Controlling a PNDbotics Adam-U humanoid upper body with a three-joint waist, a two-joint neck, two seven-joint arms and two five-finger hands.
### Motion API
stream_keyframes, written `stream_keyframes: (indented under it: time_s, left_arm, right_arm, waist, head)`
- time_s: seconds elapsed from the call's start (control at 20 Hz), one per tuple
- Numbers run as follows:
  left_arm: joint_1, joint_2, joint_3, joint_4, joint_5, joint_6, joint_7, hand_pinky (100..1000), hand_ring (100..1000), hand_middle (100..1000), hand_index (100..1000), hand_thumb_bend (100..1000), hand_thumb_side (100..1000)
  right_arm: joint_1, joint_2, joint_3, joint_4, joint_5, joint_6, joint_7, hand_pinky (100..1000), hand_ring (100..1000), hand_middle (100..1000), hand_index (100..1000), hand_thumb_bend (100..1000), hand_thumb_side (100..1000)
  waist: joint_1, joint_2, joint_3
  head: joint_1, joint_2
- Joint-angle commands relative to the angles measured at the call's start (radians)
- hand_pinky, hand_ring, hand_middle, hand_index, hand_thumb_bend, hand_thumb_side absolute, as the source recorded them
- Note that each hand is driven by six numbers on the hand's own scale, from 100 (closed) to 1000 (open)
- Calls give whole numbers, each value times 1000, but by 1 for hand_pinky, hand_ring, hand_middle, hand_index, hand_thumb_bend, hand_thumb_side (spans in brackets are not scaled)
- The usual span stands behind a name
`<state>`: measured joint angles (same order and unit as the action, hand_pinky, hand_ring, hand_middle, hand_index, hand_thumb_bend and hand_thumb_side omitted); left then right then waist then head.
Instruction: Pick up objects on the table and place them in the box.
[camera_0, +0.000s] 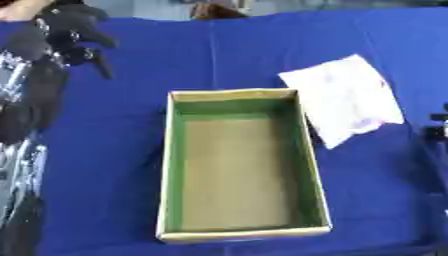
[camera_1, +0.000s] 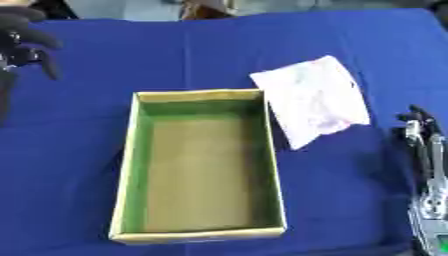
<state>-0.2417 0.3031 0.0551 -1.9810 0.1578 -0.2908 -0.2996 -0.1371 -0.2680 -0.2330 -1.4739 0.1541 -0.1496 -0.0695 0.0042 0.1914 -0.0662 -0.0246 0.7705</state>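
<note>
The left hand (camera_0: 66, 30) is hovering high to the left of the cardboard box (camera_0: 242, 236), fingers loosely curled, holding nothing. The white packet (camera_0: 341, 97) is lying just beside the box's far right corner, long axis running away from it. The right hand (camera_1: 418, 131), nearer, is waiting; its fingers can be made out.

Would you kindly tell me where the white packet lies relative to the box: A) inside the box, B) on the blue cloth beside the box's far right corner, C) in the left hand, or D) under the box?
B: the white packet lies flat on the blue cloth next to the far right corner of the box, which holds nothing.
</note>
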Motion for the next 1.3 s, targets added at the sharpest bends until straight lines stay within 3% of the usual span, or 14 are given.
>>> stream_keyframes:
  time_s: [0.05,0.2,0.25,0.3,0.4,0.55,0.9,1.05,1.3]
  left_arm:
    - [-8,7,-1,-19,-4,-5,-1,423,641,783,791,100,1000]
    - [-7,7,-1,-19,-6,-5,-1,423,642,784,791,100,1000]
    - [-7,6,-1,-19,-7,-6,-1,423,641,783,790,100,1000]
    - [-7,6,-1,-19,-7,-6,-1,423,641,783,790,100,1000]
    - [-6,8,-1,-19,-9,-7,-2,424,642,784,790,100,999]
    - [0,9,-1,-19,-15,-6,-2,423,642,784,790,100,1000]
    - [14,19,-3,-19,-28,-2,-5,423,641,784,790,100,1000]
    - [20,24,-5,-19,-31,0,-5,423,641,785,792,100,1000]
    - [24,29,-5,-19,-35,2,-5,423,640,784,790,100,1000]
  right_arm:
    - [-5,-8,-6,-17,6,1,4,656,615,691,885,100,841]
    - [-7,-11,-7,-28,12,0,6,659,617,694,886,100,828]
    - [-11,-17,-7,-41,24,-4,10,664,621,699,888,100,876]
    - [-13,-20,-9,-55,41,-4,15,666,623,701,888,100,807]
    - [-25,-51,-11,-112,98,-11,32,674,631,710,890,100,785]
    - [-38,-133,-9,-221,181,-16,69,693,659,742,905,100,735]
    - [-12,-401,11,-420,305,-18,168,710,703,798,917,100,681]
    - [7,-478,18,-452,327,-18,198,721,729,821,920,190,681]
    - [30,-558,30,-459,331,-29,223,730,744,828,923,210,687]
  waist:
    - [0,-12,-2]
    - [1,-12,-1]
    - [2,-12,-1]
    - [2,-12,-1]
    - [3,-14,-2]
    - [0,-19,-2]
    - [-17,-30,-1]
    - [-25,-35,-4]
    - [-32,-39,-4]
  head:
    - [-12,0]
    - [-11,0]
    - [-11,0]
    - [-10,0]
    - [-10,0]
    - [-7,0]
    - [7,0]
    - [13,0]
    - [22,0]
